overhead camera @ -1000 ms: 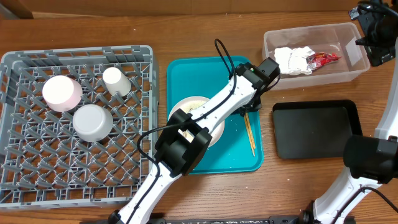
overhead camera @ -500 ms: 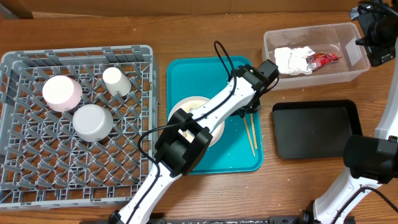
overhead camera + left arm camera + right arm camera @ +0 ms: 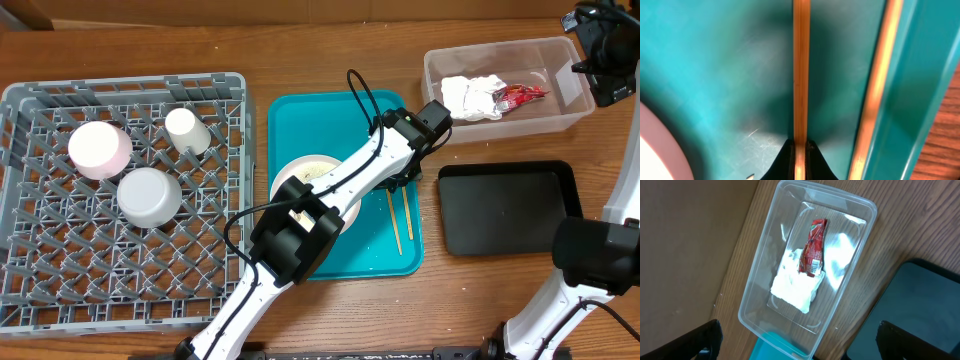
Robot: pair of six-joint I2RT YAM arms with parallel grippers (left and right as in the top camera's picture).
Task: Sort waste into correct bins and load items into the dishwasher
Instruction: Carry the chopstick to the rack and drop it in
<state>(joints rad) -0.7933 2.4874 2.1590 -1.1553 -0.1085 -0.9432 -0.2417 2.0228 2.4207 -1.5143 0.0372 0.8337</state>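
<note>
Binned: crumpled white napkin, red wrapper.
Unloaded: round white plate; thin wooden chopstick, clamped by left gripper.
Right gripper: jaws apart.

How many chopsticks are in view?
2, both on the teal tray: one chopstick pinched by the left gripper, the second chopstick alongside it by the tray's wall. The arm may hide more.

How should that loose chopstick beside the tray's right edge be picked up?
Pinch the loose chopstick mid-length, coming straight down, fingers across it. It lies flat close along the wall of the teal tray, so sideways approaches are probably blocked.
</note>
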